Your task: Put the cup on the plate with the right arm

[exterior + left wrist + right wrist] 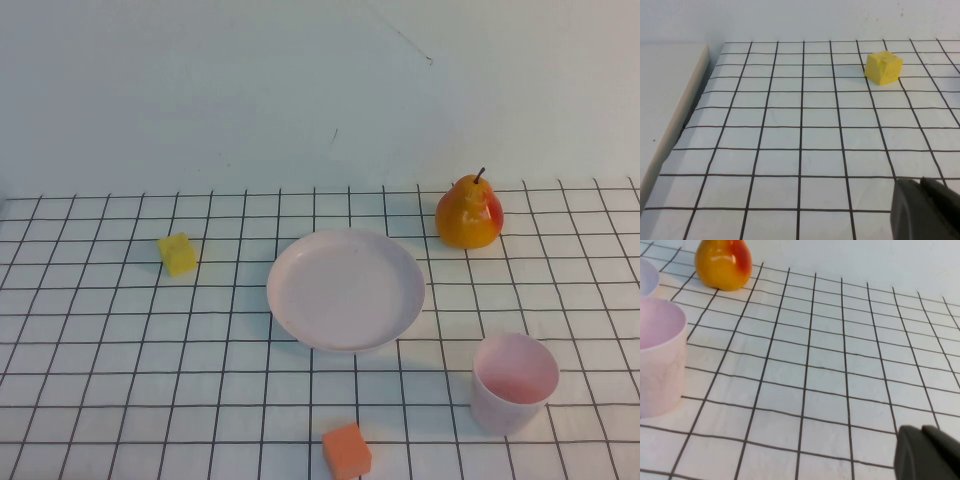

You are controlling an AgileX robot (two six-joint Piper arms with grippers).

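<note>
The pale pink cup (513,381) stands upright and empty at the front right of the gridded cloth, and it also shows in the right wrist view (657,360). The round pale pink plate (346,289) lies empty at the middle of the table, to the cup's left and farther back. Neither arm appears in the high view. My right gripper (920,432) is shut, well above bare cloth well apart from the cup, holding nothing. My left gripper (920,182) is shut too, over bare cloth on the left side, empty.
A yellow-red pear (468,214) stands behind the plate to the right. A yellow cube (178,253) sits left of the plate, and an orange cube (346,450) lies at the front edge. A white wall backs the table.
</note>
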